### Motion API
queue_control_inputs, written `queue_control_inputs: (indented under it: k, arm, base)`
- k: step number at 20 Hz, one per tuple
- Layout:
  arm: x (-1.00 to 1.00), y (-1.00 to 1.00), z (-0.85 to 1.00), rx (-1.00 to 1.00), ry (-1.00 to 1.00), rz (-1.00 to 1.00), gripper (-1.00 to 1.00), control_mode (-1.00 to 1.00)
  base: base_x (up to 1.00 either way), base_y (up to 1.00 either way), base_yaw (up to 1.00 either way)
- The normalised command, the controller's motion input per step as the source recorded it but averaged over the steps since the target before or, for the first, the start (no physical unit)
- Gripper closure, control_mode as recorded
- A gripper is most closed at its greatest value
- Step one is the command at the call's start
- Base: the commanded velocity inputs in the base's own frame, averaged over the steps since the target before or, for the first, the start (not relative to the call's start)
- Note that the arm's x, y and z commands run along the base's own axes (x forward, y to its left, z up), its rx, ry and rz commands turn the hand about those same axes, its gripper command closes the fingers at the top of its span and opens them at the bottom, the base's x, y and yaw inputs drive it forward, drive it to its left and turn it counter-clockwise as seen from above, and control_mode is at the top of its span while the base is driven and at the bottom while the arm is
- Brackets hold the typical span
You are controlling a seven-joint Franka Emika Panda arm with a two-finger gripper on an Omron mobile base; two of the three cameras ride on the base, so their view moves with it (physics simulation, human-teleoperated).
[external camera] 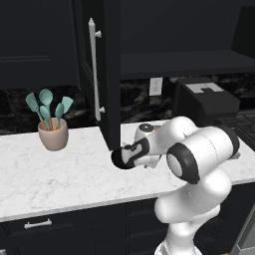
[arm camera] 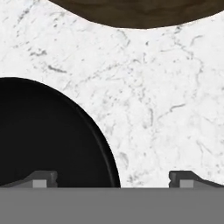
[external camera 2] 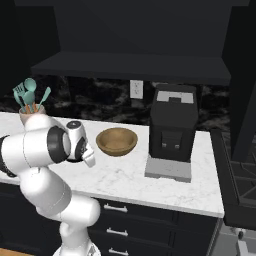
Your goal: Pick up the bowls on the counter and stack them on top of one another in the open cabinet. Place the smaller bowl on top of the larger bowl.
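The jaws are spread wide, and just their two dark tips poke up at the bottom of the hand view. One tip sits over the small black bowl and the other sits over bare white tabletop, so the bowl's rim runs between them. They are not pinching anything. The black bowl is cut off at the left and bottom edges of that view. At the top, just a thin brown slice of the wooden bowl shows, and the rest is cut off.

In the right base view the whole wooden bowl rests on the tabletop, left of a black coffee machine. The white arm hides the black bowl there.

In the left base view the arm bends low and covers part of the black bowl and nearly all of the wooden one. The cabinet door with its long white handle stands open, and the shelf inside is dark and hard to see. A beige cup of teal tools stands at the far left.
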Motion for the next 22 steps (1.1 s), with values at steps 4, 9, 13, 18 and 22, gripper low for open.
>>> queue_control_inputs:
  k: [4, 9, 13, 18, 22]
  arm:
    - [0.44, 0.10, -0.07, 0.00, 0.00, 0.00, 1.00, -1.00]
    - [0.20, 0.00, 0.00, 0.00, 0.00, -0.01, 1.00, -1.00]
    - [0.00, 0.00, 0.01, 0.00, 0.00, -0.05, 1.00, -1.00]
    - [-0.11, -0.02, 0.38, 0.00, -0.09, -0.10, 1.00, -1.00]
    - [-0.28, -0.45, 0.91, 0.08, -0.13, -0.22, 1.00, -1.00]
  base:
    - [0.00, 0.00, 0.00]
    - [0.00, 0.00, 0.00]
    - [0.00, 0.00, 0.00]
    - [0.00, 0.00, 0.00]
    - [0.00, 0.00, 0.00]
